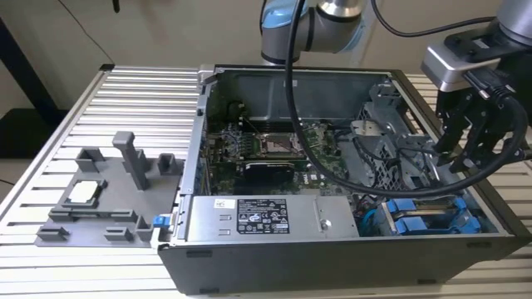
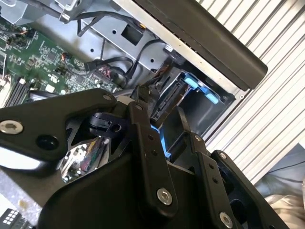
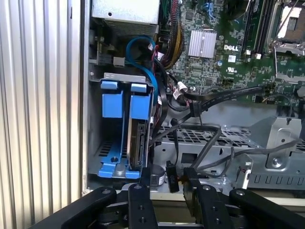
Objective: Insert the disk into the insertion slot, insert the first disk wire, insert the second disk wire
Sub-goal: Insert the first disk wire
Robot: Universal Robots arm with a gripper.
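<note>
One slatted metal table (image 1: 124,93) carries an open computer case (image 1: 332,258), lying on its side with its inside facing up. Over the case's far wall the arm (image 1: 308,25) reaches in, with black cables looping down from it. To the exterior view's left of the case lies a grey fixture tray (image 1: 83,219) with upright posts. Inside the case, a silver power supply (image 1: 266,218) lies along the near wall and the green motherboard (image 1: 275,146) lies behind it.

The gripper (image 1: 457,159) hangs above the case's side on the exterior view's right, just behind the insertion slot (image 3: 119,76), a metal cage in the near corner. The disk (image 3: 137,138) stands edge-on inside this slot in its blue frame, touching or just beside the other blue carrier (image 3: 109,100). A black wire connector (image 3: 170,180) lies at the gripper (image 3: 167,174), near the disk's rear end; whether the gripper is clamping it cannot be told.
</note>
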